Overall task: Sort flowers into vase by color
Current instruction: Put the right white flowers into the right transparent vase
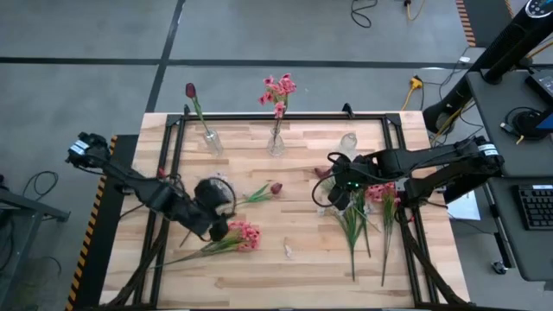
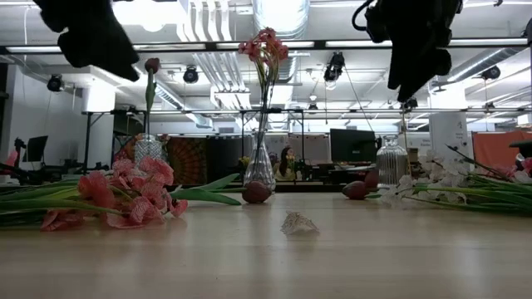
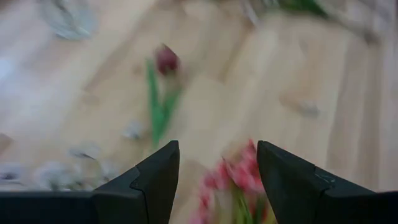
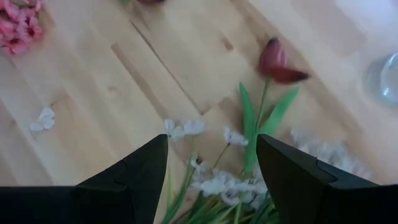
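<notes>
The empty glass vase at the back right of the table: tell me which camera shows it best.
The low view shows the empty vase best: its whole ribbed body stands in side profile. The high view shows it from above as a faint clear shape. The right wrist view catches only an edge. The left wrist view does not clearly show it.

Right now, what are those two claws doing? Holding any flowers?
Left gripper: open, holding nothing, above the pink flowers.
Right gripper: open, holding nothing, above the white flowers and a red tulip.
</notes>
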Robot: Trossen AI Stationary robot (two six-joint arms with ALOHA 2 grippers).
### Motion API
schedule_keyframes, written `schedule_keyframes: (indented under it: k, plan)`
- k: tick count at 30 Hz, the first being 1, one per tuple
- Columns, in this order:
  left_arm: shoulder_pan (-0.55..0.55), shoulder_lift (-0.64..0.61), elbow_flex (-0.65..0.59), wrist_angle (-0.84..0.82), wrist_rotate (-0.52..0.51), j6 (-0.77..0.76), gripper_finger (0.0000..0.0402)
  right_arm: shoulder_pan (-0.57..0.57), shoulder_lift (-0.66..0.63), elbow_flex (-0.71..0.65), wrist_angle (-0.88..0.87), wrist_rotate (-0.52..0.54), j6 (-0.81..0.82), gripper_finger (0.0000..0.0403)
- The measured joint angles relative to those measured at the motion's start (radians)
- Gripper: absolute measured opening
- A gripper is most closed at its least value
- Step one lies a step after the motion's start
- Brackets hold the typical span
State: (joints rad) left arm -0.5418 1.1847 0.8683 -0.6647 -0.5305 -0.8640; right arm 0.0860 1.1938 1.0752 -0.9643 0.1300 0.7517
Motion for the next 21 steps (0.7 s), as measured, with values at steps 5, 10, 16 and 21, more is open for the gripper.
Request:
schedule_keyframes:
  k: [5,10,16,21]
  plan:
    - [-0.014,0.104,0.048,-0.024,0.044,0.051,0.0198,0.001,0.003,0.0,-0.064,-0.067,0.142,0.0234]
    - [-0.018,0.166,0.081,-0.072,0.051,0.147,0.0198,0.007,0.038,0.0,-0.16,-0.199,0.282,0.0227]
    - [-0.018,0.198,0.119,-0.08,0.06,0.259,0.0198,0.096,0.102,0.0,-0.179,-0.362,0.447,0.0224]
    - [-0.019,0.202,0.118,-0.084,0.043,0.274,0.0198,0.212,0.148,0.0,-0.179,-0.374,0.562,0.0224]
